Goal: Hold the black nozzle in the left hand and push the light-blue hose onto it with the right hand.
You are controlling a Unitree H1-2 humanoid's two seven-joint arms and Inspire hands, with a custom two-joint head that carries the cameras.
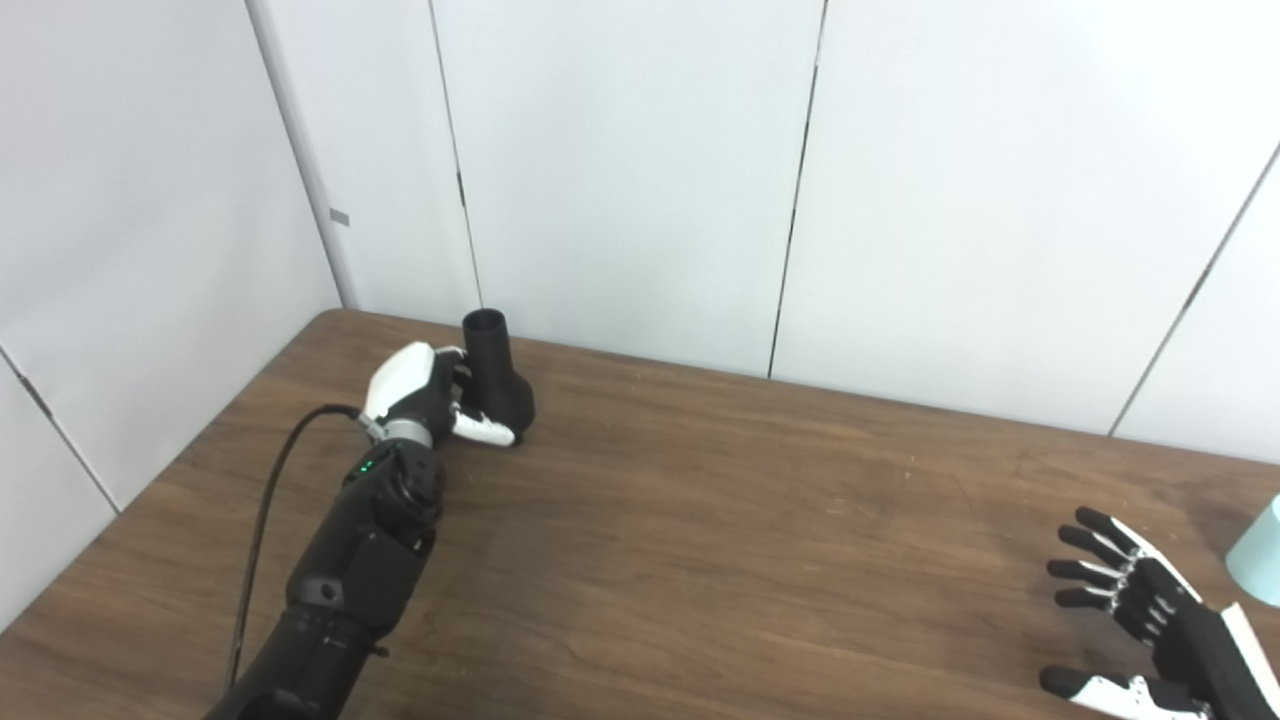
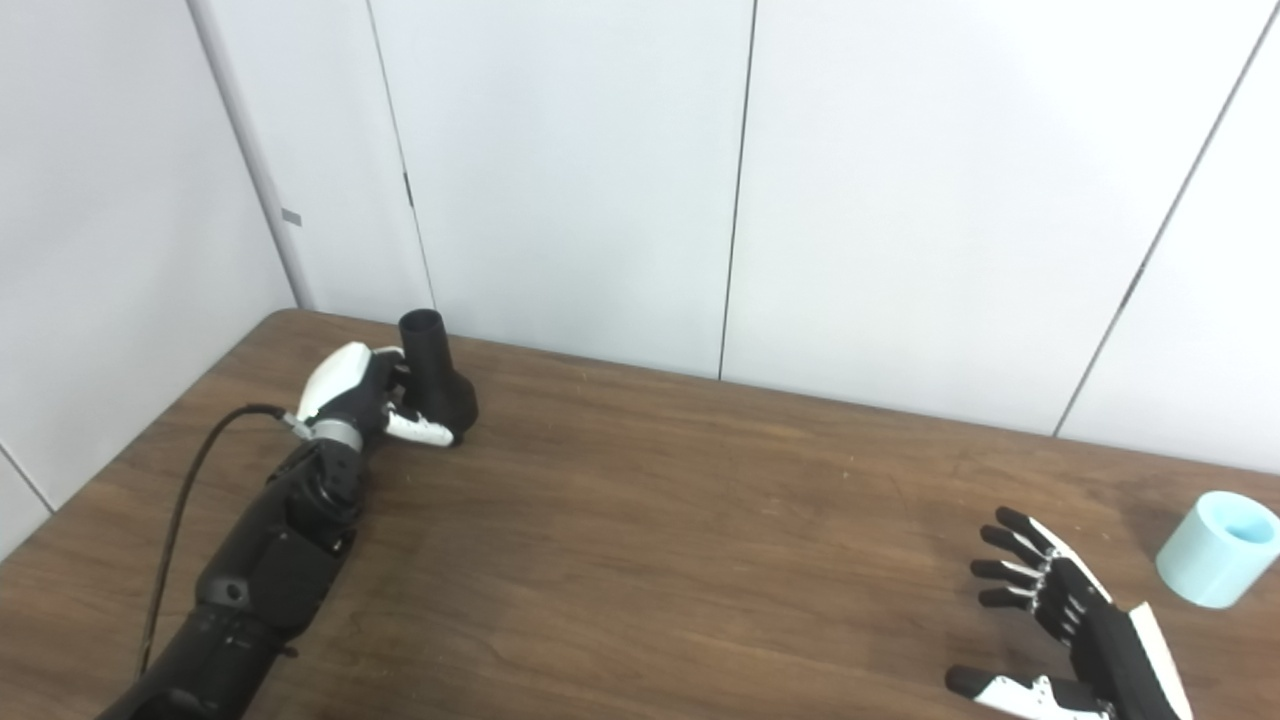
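The black nozzle [image 1: 497,380] stands upright on the brown table [image 1: 720,520] near its far left corner, open neck up. My left hand [image 1: 425,396] is wrapped around its left side, thumb across the front of the base and fingers behind the neck. The light-blue hose [image 2: 1218,548], a short open cylinder, lies on the table at the far right; in the left eye view only its edge [image 1: 1262,565] shows. My right hand [image 2: 1060,625] is open and empty, fingers spread, low at the front right, a little left of the hose and apart from it.
White wall panels [image 1: 640,170] stand close behind the table's far edge and along its left side. A black cable [image 1: 262,520] runs along my left forearm. The wide middle of the table [image 2: 700,540] lies between the two hands.
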